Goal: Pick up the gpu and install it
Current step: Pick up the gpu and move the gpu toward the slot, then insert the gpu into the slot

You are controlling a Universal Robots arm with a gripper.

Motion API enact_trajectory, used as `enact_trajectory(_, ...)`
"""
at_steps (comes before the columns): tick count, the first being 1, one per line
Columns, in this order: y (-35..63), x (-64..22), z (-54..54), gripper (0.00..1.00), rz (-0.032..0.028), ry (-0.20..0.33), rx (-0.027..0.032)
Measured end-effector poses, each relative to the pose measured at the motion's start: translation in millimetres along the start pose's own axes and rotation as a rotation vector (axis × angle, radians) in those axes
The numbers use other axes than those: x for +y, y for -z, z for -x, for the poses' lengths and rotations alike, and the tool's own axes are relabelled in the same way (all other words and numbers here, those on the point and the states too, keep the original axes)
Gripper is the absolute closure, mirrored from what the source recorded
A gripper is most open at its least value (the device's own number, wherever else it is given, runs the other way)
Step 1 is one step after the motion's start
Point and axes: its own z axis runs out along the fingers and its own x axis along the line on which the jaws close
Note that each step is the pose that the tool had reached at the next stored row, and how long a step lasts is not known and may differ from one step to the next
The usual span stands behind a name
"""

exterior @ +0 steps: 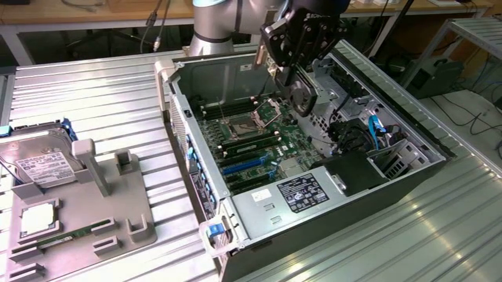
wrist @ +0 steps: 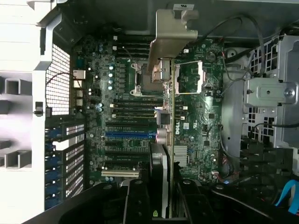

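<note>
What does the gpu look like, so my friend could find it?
Find the big open computer case. Above its green motherboard the gripper holds the gpu: a thin card with a round black fan, the only board up in the air.

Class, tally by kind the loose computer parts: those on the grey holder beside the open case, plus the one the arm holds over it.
Hard drive: 1
RAM stick: 1
Square silver chip: 1
gpu: 1
Total: 4

The gpu [exterior: 302,97] hangs gripped in the claw [exterior: 293,71], above the motherboard [exterior: 259,141] inside the open computer case [exterior: 337,232]. Well off to the exterior view's left of the claw, a hard drive [exterior: 39,167] rests on a holder tray [exterior: 117,223] on the desk [exterior: 94,100].
</note>
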Motion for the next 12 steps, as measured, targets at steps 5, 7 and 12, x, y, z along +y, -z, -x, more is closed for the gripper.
enact_trajectory(5,-0.1,-0.1,3.3,0.72,0.0001,0.000,0.0000)
enact_trajectory(7,-0.1,-0.1,3.3,0.72,0.0001,0.000,0.0000)
enact_trajectory(12,-0.1,-0.1,3.3,0.72,0.0001,0.000,-0.0001)
